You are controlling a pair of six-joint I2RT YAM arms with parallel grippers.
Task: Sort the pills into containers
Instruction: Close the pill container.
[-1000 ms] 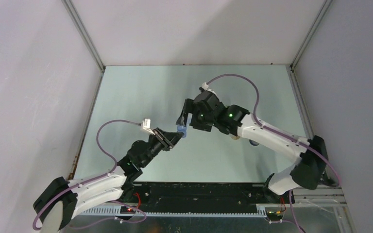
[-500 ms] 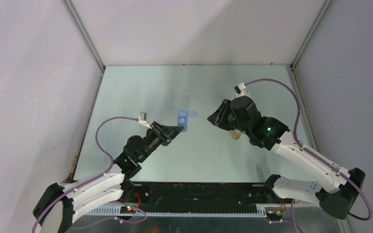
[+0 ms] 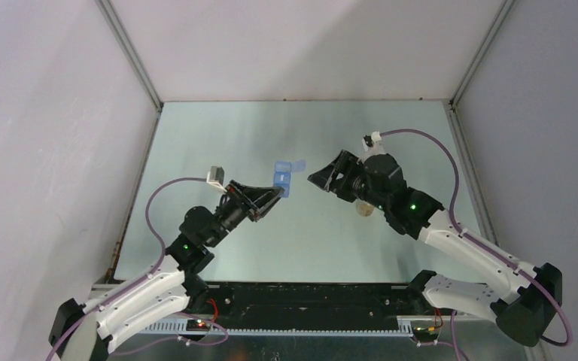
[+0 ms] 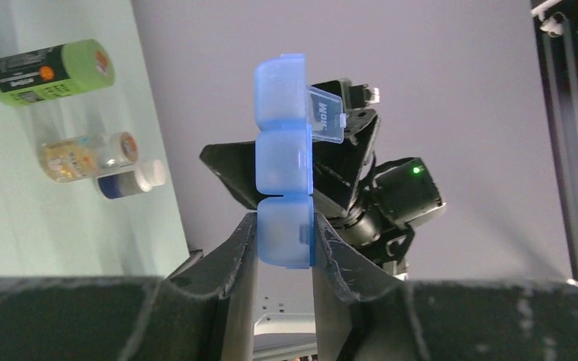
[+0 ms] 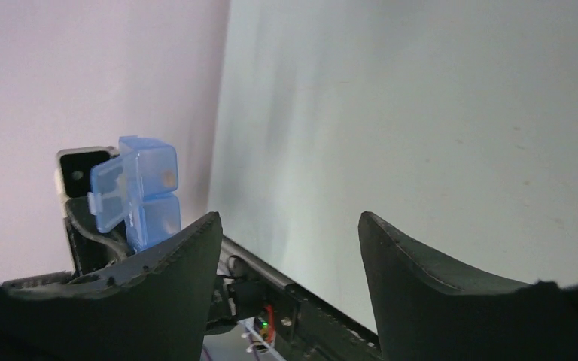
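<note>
Pillbox, a blue translucent strip of three compartments, is held up in the air above the surface, roughly level between the two arms. The left fingers are closed on its lowest compartment, one on each side, with the other two compartments sticking out beyond the tips. The lid of the end compartment is flipped open and carries raised letters that seem to read "MON", seen from the back. The right fingers are spread wide and hold nothing; they point at the pillbox from near by, without touching it. Three bottles stand on the surface behind it in the left wrist view: a green bottle with a black label, white print too small to read and an orange round mark, a clear bottle with a yellowish label, and just beside that a small bottle with a white cap.
</note>
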